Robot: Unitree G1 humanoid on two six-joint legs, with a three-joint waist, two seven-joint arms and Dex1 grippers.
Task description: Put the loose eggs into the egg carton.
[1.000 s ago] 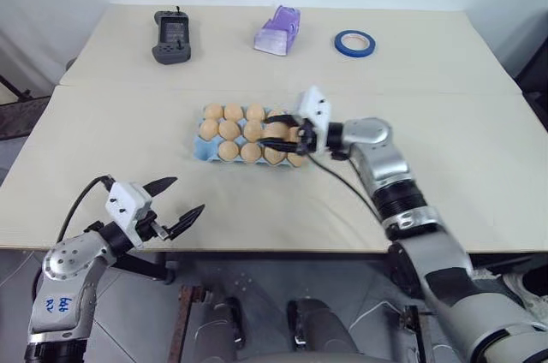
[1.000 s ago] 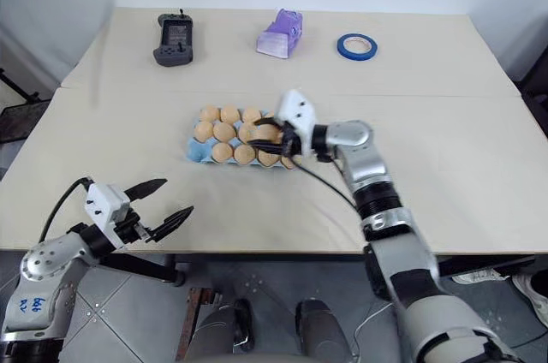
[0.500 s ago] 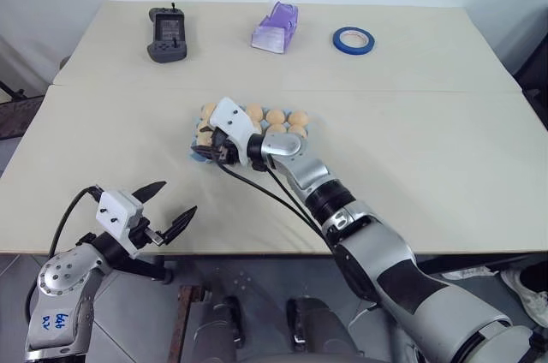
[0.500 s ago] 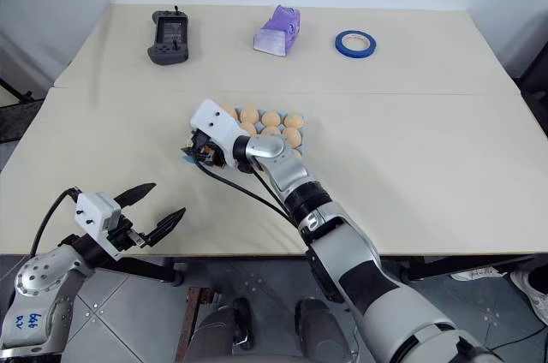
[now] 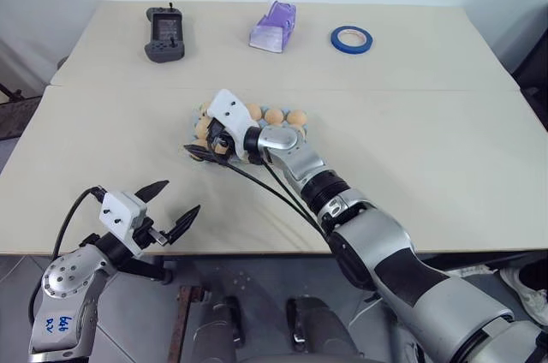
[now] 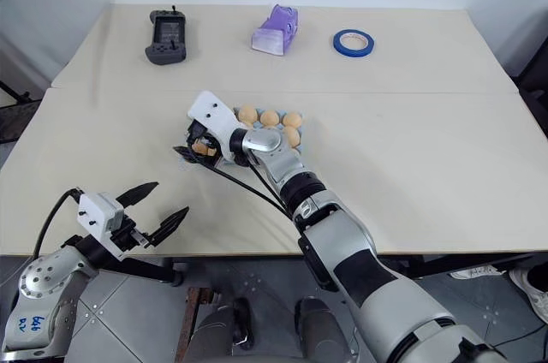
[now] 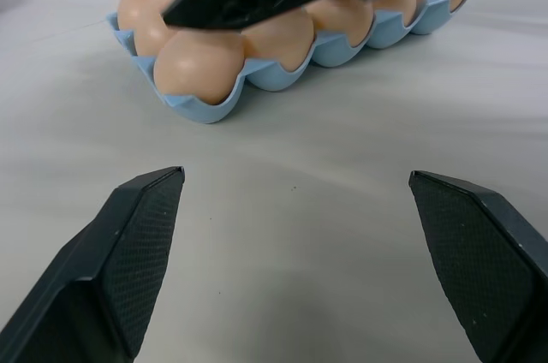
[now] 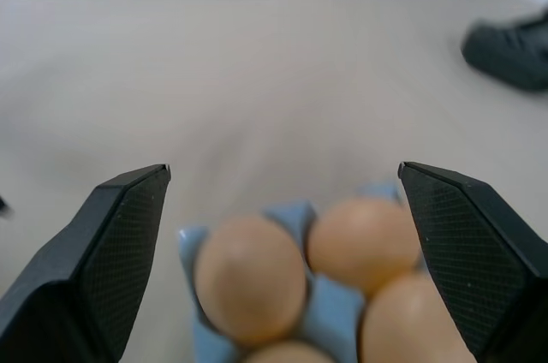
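Over the egg carton (image 5: 295, 130) mid-table, the right gripper (image 6: 190, 151) hangs with fingers spread wide and empty, its eggs (image 8: 251, 277) seated in the cups below. Near the table's front edge, the left gripper (image 5: 171, 209) waits open and empty, well apart.

Smooth matt eggs (image 7: 199, 66), moulded pulp-like blue carton (image 7: 282, 79) — matt tabletop (image 5: 411, 149), cross-hatched fingertips (image 8: 128, 243)
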